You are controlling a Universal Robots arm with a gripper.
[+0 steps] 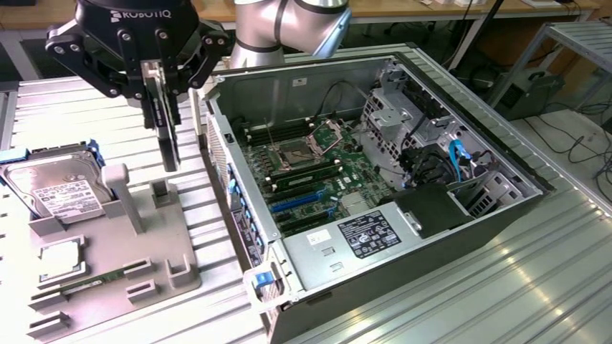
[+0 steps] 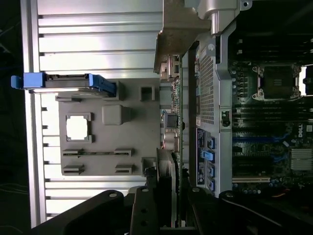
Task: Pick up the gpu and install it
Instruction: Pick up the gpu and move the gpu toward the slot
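My gripper [image 1: 165, 84] is clamped on the gpu [image 1: 169, 140], which hangs upright; I'd keep it vertical and square to the blue slots [image 1: 292, 203].

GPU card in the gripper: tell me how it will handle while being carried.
The gpu hangs straight and unbent below the gripper, so it is probably stiff. Thin and gripped only at its upper end, it may pivot if bumped. Its exposed components look fragile near the computer case wall.
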